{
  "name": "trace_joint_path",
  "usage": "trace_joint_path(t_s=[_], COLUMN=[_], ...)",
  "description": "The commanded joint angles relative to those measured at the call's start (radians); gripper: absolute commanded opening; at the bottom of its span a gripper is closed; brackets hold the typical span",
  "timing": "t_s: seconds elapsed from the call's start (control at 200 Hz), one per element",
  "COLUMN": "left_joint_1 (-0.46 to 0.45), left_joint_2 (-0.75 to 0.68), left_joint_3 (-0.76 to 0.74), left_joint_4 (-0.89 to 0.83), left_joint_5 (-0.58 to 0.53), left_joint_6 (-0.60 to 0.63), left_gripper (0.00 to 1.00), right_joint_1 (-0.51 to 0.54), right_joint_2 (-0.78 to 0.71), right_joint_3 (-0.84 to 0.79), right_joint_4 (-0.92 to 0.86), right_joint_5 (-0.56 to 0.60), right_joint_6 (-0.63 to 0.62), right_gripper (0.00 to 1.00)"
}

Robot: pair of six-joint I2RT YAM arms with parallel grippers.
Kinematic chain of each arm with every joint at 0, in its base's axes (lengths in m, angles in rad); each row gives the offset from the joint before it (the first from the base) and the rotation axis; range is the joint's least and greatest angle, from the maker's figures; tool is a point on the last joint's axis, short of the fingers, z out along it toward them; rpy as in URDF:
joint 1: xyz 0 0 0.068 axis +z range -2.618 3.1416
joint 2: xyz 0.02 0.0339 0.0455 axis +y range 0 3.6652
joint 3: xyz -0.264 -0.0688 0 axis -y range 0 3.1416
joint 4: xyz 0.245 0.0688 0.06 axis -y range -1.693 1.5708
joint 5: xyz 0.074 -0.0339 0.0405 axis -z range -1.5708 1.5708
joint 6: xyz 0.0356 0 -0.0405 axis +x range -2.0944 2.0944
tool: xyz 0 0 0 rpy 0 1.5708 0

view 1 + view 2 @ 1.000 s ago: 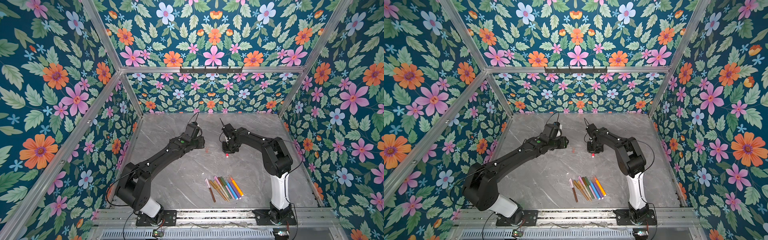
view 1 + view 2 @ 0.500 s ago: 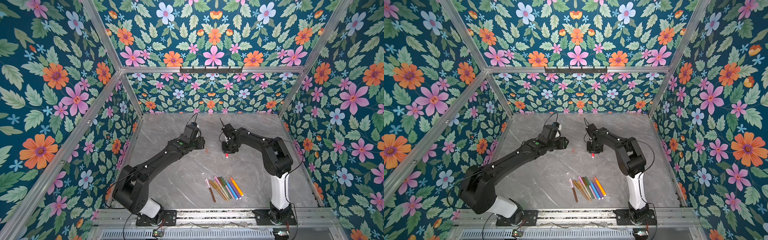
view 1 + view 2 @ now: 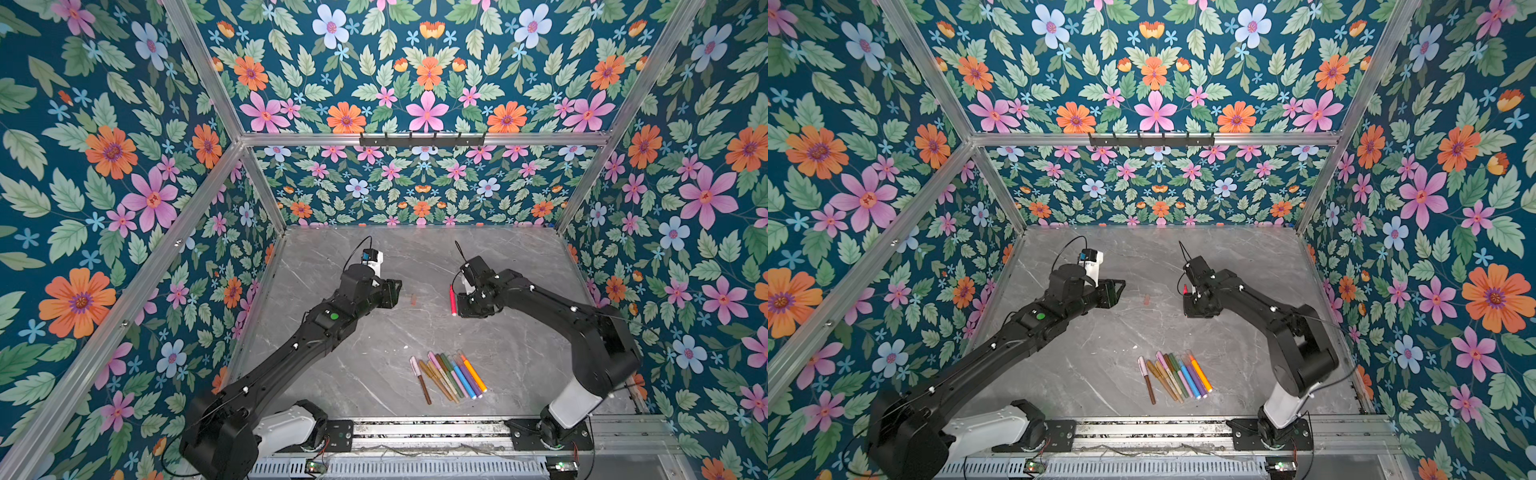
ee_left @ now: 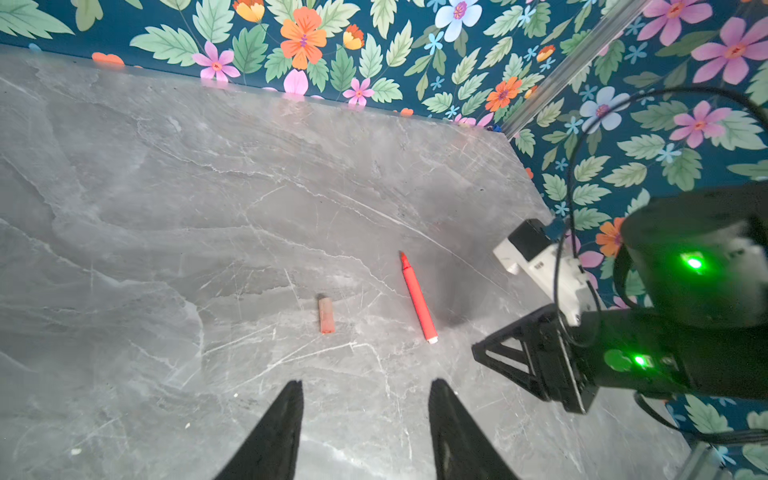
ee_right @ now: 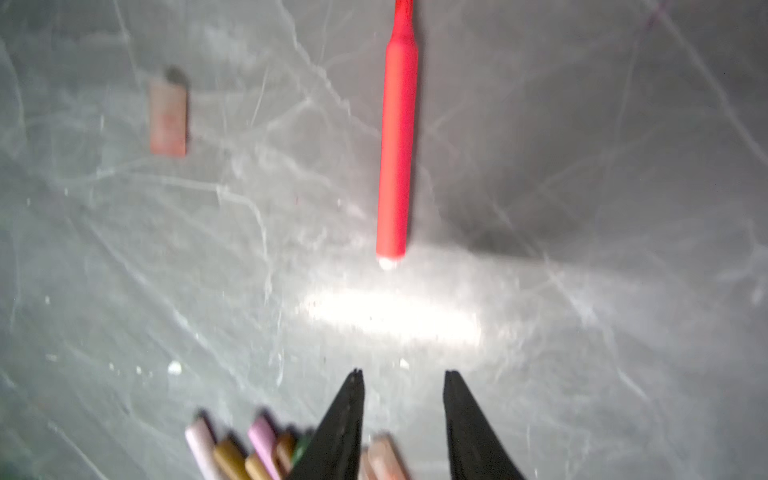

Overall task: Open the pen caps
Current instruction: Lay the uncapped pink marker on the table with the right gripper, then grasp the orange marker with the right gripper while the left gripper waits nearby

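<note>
A red pen point(image 3: 453, 300) lies uncapped on the grey marble table point(image 3: 374, 332), also in the wrist views point(image 4: 417, 299) point(image 5: 397, 145). Its peach cap point(image 3: 413, 300) point(image 3: 1146, 299) point(image 4: 326, 316) point(image 5: 168, 118) lies alone to its left, between the two grippers. My right gripper point(image 3: 467, 309) point(image 5: 404, 374) hovers just right of the pen, open and empty. My left gripper point(image 3: 395, 293) point(image 4: 365, 384) is open and empty, left of the cap. Several capped pens point(image 3: 449, 376) point(image 3: 1177, 378) lie in a row near the front.
Floral walls close the table in at the back and on both sides. A metal rail point(image 3: 415, 428) with the two arm bases runs along the front edge. In the left wrist view the right arm's gripper point(image 4: 519, 361) stands close beside the red pen.
My right gripper has opened and let go of the red pen, which now lies flat on the table beside it. The left gripper has moved up and a little sideways.
</note>
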Motion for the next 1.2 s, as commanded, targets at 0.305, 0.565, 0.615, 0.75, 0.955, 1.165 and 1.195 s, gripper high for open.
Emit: trace_joint_path(t_s=[0.305, 0.565, 0.615, 0.75, 0.955, 1.165, 1.195], left_joint_1=[0.003, 0.002, 0.002, 0.003, 0.002, 0.003, 0.002], left_joint_2=[-0.440, -0.449, -0.440, -0.389, -0.317, -0.250, -0.240], left_joint_3=[-0.198, -0.240, -0.248, -0.244, -0.238, -0.225, -0.225], left_joint_4=[-0.053, -0.017, -0.004, -0.011, 0.007, 0.052, 0.061], left_joint_5=[-0.275, -0.292, -0.279, -0.270, -0.239, -0.221, -0.211], left_joint_6=[0.089, 0.048, 0.046, 0.041, 0.027, 0.000, -0.005], left_gripper=[0.74, 0.77, 0.77, 0.74, 0.73, 0.73, 0.73], right_joint_1=[0.208, 0.210, 0.210, 0.211, 0.213, 0.215, 0.217], right_joint_2=[-0.494, -0.580, -0.585, -0.583, -0.585, -0.565, -0.557], right_joint_3=[-0.538, -0.640, -0.654, -0.689, -0.699, -0.656, -0.647], right_joint_4=[0.127, 0.143, 0.147, 0.168, 0.127, 0.039, 0.029], right_joint_5=[-0.030, -0.086, -0.087, -0.105, -0.070, 0.030, 0.045], right_joint_6=[0.243, 0.299, 0.306, 0.327, 0.349, 0.395, 0.397], right_gripper=[0.30, 0.29, 0.29, 0.29, 0.28, 0.23, 0.23])
